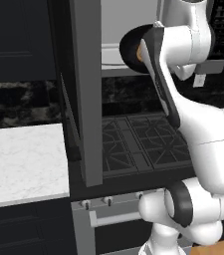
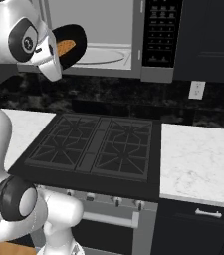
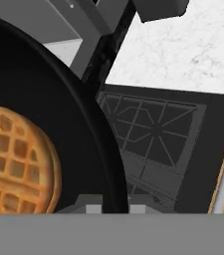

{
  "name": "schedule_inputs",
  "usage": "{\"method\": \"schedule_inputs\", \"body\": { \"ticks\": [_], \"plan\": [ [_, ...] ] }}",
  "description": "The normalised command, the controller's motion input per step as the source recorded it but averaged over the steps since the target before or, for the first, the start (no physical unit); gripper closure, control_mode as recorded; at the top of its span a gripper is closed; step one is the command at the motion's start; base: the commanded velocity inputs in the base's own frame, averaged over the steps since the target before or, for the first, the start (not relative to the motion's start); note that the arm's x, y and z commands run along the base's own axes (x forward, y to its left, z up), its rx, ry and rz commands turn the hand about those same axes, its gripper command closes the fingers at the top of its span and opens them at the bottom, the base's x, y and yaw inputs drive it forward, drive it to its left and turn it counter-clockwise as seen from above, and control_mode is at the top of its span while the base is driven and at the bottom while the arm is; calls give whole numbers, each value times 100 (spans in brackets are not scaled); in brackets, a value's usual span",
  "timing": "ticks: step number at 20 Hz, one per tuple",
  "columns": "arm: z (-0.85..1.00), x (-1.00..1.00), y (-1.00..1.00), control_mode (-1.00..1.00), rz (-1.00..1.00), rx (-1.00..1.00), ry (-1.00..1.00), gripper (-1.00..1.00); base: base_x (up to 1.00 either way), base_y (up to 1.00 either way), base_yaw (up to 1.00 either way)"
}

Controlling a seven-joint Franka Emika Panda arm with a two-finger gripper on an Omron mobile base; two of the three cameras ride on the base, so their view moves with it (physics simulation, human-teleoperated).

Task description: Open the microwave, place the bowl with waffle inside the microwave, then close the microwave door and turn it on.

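Bowl [image 3: 49, 109] and waffle [image 3: 14, 159] sit closest to the hand camera: the black bowl fills the left of the hand view, with the golden grid-patterned waffle lying inside it against its lower left. The pincer [image 3: 116, 203] is pinching the bowl's rim, one grey fingertip on each side of the rim at the bottom of that view.

In the left base view the bowl [image 1: 132, 49] is held up in the air, tilted, at the level of the microwave opening, with the waffle [image 1: 140, 53] showing as an orange sliver beside the white wrist. In the right base view the bowl [image 2: 69, 45] hangs just in front of the lower left of the open cavity, the waffle [image 2: 65, 47] visible within it.

Below the raised bowl lies the black gas stove [image 2: 96, 147], set between two white marble table sections, one to the left [image 1: 24, 164] and one to the right [image 2: 198, 162].

Farther back, the microwave [image 2: 108, 37] is mounted above the stove. Its pale grey interior is exposed, with a round turntable on the floor. The black button panel [image 2: 158, 32] stands at its right side. The microwave door [image 1: 86, 89] is swung fully outward to the left, seen edge-on as a tall grey slab.
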Motion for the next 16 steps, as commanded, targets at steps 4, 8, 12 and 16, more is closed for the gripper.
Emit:
{"method": "schedule_inputs", "body": {
  "ticks": [4, 8, 12, 16],
  "plan": [
    [0, 94, 0, -100, 4, 14, -1, 100, 0, 0, 0],
    [0, 94, 0, -100, 3, 12, 0, 100, 0, 0, 0],
    [0, 95, 3, -100, 2, 6, 0, 100, 0, 0, 0],
    [-7, 96, 9, -100, 0, 1, 0, 100, 0, 0, 0]
  ]
}}
